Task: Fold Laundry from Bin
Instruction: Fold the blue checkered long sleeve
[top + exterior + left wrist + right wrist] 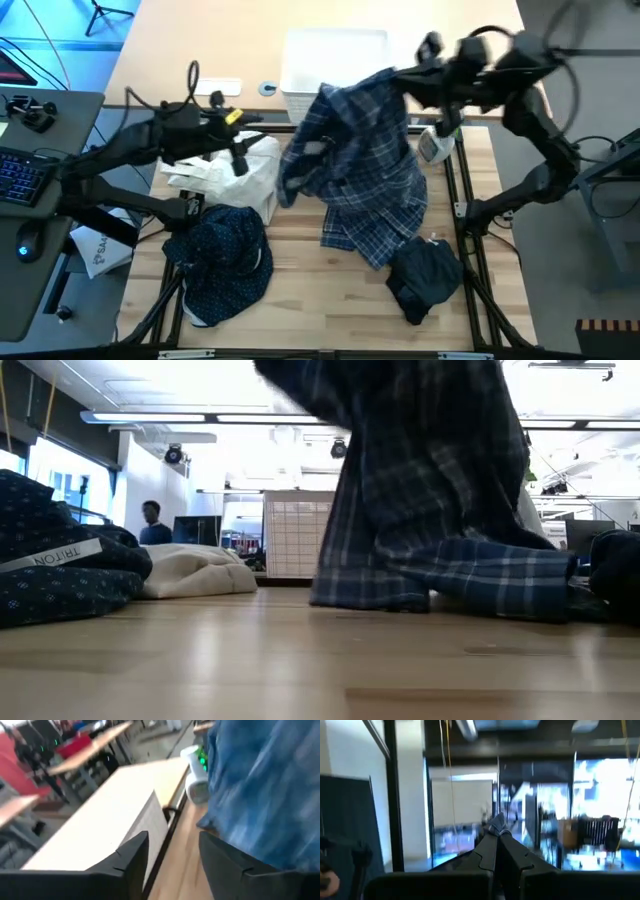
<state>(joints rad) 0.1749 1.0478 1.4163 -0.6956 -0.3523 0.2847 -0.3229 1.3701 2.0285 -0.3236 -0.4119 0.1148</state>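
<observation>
A blue-and-white plaid shirt (360, 170) hangs over the middle of the table from my right gripper (400, 78), which is shut on it at the far right. Its lower part (450, 585) lies on the wood. My left gripper (172, 865) stands open in the air left of the shirt, with nothing between its fingers. A navy dotted shirt (225, 260) lies bunched at the near left, and a plain dark navy piece (425, 280) at the near right. The white lattice bin (335, 55) stands beyond the table's far edge. My right gripper pinches the plaid shirt's uppermost part (385, 85) between its two fingers; only a small tuft of cloth (495, 822) shows at the fingertips. The fingers come from the table's right, slanting a little upward. The shirt hangs slack below them, its lower end on the table.
A cream-white cloth bag (235, 175) lies under my left arm. A white device with a green light (437, 145) sits by the far right rail. Black frame rails (465, 200) border the table. A person (152, 520) stands in the room behind.
</observation>
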